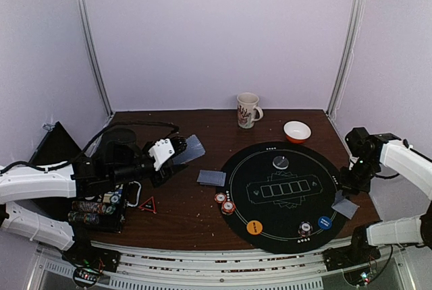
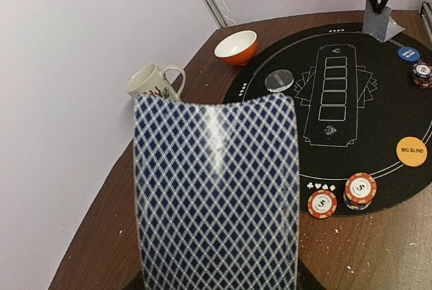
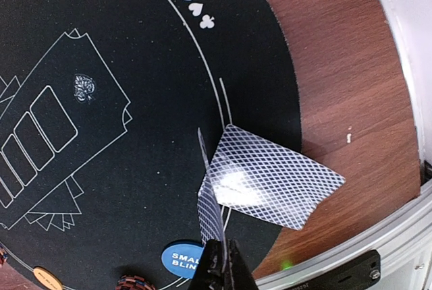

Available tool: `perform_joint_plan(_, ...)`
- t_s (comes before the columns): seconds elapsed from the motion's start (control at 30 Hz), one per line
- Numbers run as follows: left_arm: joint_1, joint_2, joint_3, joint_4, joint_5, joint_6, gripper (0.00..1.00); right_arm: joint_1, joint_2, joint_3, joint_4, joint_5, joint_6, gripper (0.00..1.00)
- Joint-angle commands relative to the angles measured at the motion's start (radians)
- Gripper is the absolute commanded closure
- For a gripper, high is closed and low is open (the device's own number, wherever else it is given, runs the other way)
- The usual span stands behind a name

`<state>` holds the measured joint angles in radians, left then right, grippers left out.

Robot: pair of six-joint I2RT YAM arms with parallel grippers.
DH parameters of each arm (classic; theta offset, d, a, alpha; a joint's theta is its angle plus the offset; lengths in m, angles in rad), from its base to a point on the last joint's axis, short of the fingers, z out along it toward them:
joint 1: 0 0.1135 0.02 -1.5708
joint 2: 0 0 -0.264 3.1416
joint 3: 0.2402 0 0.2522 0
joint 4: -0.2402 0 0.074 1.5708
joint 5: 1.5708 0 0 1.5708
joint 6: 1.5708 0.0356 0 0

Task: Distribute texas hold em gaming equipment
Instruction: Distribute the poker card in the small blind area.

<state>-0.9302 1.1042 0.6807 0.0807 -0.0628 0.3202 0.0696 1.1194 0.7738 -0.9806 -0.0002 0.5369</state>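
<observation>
the middle of the black mat lies open; a mug and bowl stand beyond its far edge, chip stacks crowd its left rim, a flat card just left of it

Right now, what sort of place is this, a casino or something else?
Probably a robotics test booth staged for poker: plain pale walls enclose a wooden table, two white robot arms are mounted at its near edge, and a round black poker mat carries striped poker chips.
</observation>
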Motion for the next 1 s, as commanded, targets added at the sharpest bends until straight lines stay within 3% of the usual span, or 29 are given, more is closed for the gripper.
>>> perform_joint_plan(0.0,0.002,-0.025,-0.003,0.065,0.014,-0.006,0.56,-0.024,0.0,-0.038,0.04,-0.072,0.005,1.0)
perform_joint_plan(0.57,0.002,-0.029,-0.006,0.065,0.016,-0.004,0.56,-0.051,-0.055,-0.078,0.084,-0.025,0.046,1.0)
perform_joint_plan(0.67,0.001,-0.029,-0.006,0.065,0.017,-0.003,0.56,-0.053,-0.055,-0.073,0.085,-0.011,0.041,0.87)
perform_joint_plan(0.77,0.002,-0.029,-0.006,0.065,0.017,-0.003,0.56,-0.053,-0.055,-0.065,0.076,-0.001,0.039,0.66)
perform_joint_plan(0.97,0.001,-0.03,-0.006,0.065,0.019,-0.004,0.56,-0.053,-0.061,-0.056,0.057,0.008,0.038,0.59)
